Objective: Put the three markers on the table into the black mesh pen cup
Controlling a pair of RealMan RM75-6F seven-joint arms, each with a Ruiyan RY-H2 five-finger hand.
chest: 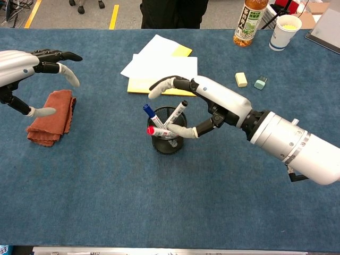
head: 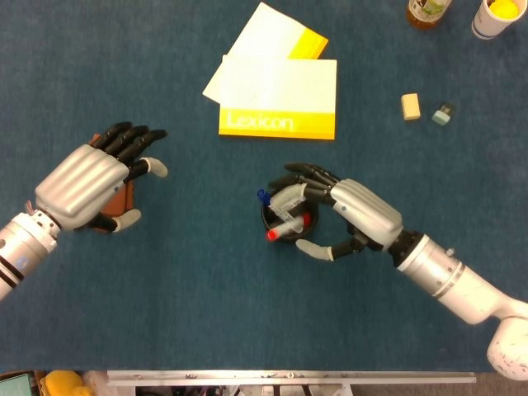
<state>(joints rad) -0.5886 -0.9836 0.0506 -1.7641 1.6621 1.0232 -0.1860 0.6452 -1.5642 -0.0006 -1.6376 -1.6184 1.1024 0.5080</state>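
Note:
The black mesh pen cup point(chest: 168, 143) stands mid-table, its rim point(head: 265, 216) partly covered in the head view. A blue-capped marker point(chest: 149, 111) and a black-capped marker point(chest: 182, 105) stand in it. A red-capped marker point(chest: 153, 130) lies tilted low across the cup, its red cap point(head: 272, 235) over the near-left rim. My right hand point(chest: 215, 101) arches over the cup with its fingers spread, the thumb close to the marker's rear end, the other fingers raised well above it. My left hand point(chest: 24, 64) hovers with its fingers apart and holds nothing.
A red-brown cloth point(chest: 50, 117) lies under the left hand. Yellow Lexicon notepads point(head: 276, 95) lie behind the cup. An eraser point(head: 410, 106) and a small teal object point(head: 443, 113) sit back right, near a bottle point(chest: 249, 21) and a paper cup point(chest: 284, 24).

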